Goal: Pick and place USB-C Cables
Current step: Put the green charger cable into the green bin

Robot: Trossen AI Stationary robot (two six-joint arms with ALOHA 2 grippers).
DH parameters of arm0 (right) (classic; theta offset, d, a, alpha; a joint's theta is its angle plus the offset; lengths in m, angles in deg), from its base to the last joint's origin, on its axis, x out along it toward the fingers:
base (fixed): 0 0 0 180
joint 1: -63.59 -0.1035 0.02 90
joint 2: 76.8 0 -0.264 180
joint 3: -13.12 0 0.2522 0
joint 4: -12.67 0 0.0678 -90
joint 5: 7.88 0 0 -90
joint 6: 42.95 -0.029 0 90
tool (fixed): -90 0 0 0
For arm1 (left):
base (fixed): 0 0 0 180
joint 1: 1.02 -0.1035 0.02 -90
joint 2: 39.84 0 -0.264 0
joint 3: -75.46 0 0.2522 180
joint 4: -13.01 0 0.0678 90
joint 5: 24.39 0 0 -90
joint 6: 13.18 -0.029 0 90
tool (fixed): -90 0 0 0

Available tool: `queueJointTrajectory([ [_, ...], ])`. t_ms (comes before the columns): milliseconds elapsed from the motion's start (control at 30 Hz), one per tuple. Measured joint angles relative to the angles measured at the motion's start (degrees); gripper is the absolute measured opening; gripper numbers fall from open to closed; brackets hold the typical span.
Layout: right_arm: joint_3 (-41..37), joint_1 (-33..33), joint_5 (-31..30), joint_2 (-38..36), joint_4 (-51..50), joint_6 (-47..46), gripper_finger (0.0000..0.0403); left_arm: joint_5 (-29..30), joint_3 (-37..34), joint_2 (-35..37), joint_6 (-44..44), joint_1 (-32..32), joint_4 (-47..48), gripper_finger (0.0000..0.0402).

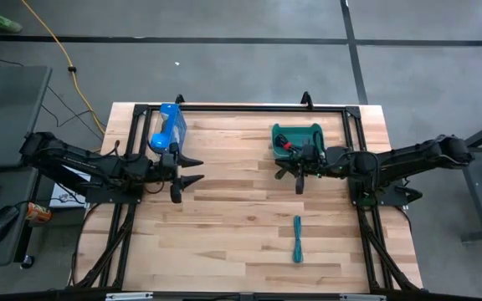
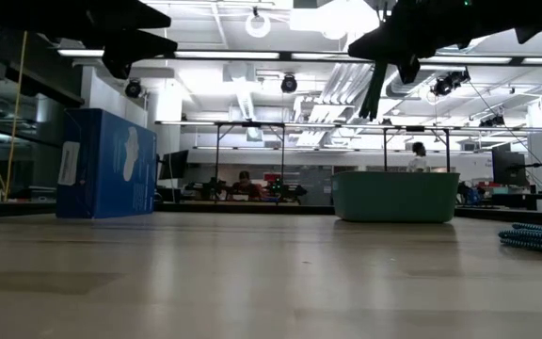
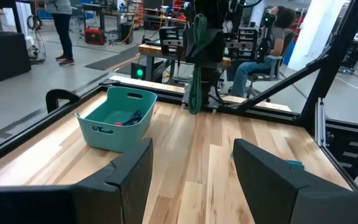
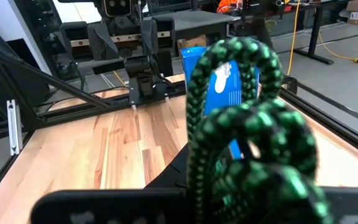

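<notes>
Wooden surface (image 1: 224,217) in a big open workshop, with people at desks way in the back. Right gripper (image 1: 299,171) is clamped on the green cable (image 4: 247,124), which dangles off it just on the near side of the teal bin (image 1: 298,132), so the bin lies a short hop toward the far edge. Right arm is clearly the one closer to the bin. Left gripper (image 1: 189,170) hangs spread and empty by the blue box (image 1: 169,125). The teal cable (image 1: 297,238) lies lengthwise near-to-far, closer to the near edge. Whatever's already in the bin is mostly hidden; only dark and red bits show.
</notes>
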Motion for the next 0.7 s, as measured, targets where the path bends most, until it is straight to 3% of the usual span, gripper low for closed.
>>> queueJointTrajectory([
  [333,1.13,-0.02,-0.05,1.08,2.90,-2.37,0.0005,-0.02,0.00,-0.01,-0.21,0.00,-0.40,0.0203],
  [433,5.11,-0.02,-3.83,3.32,0.89,-1.71,0.0005,-0.02,0.00,-0.03,-0.21,-0.02,-0.66,0.0204],
  [567,12.91,2.24,-12.90,8.09,-9.51,-0.51,0.0005,-0.02,0.00,-0.01,-0.21,-0.01,-0.70,0.0204],
  [700,22.64,8.06,-16.32,13.17,-25.87,-1.17,0.0005,-0.02,0.00,-0.03,-0.21,0.00,-0.68,0.0205],
])
